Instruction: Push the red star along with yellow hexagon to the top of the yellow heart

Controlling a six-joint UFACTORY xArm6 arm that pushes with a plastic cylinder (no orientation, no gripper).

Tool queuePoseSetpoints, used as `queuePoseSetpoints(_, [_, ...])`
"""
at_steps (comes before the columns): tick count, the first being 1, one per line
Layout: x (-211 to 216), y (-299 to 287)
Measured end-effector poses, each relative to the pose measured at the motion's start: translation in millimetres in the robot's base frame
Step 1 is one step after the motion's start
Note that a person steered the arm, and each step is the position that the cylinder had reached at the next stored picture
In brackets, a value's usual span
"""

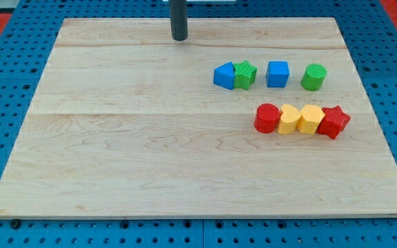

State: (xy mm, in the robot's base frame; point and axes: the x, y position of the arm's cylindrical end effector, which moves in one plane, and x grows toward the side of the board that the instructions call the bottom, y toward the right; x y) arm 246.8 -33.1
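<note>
a lab bench: wooden board (150,138) on blue perforated table (5,41)

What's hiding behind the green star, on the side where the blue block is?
The green star touches a blue block at the view's left and the block's triangular shape can be made out. Nothing lies on top of either. My tip is far off, toward the view's top-left.

A pale wooden board (150,151) of joined planks fills most of the view. Around it lies a blue perforated surface (5,83), evenly lit.
</note>
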Motion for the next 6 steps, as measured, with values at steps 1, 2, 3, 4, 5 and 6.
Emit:
queuePoseSetpoints(1, [-2, 76])
queuePoseSetpoints(2, [-3, 198])
queuePoseSetpoints(3, [28, 301])
queuePoseSetpoints(4, [93, 354])
queuePoseSetpoints(5, [187, 347])
queuePoseSetpoints(6, [232, 337])
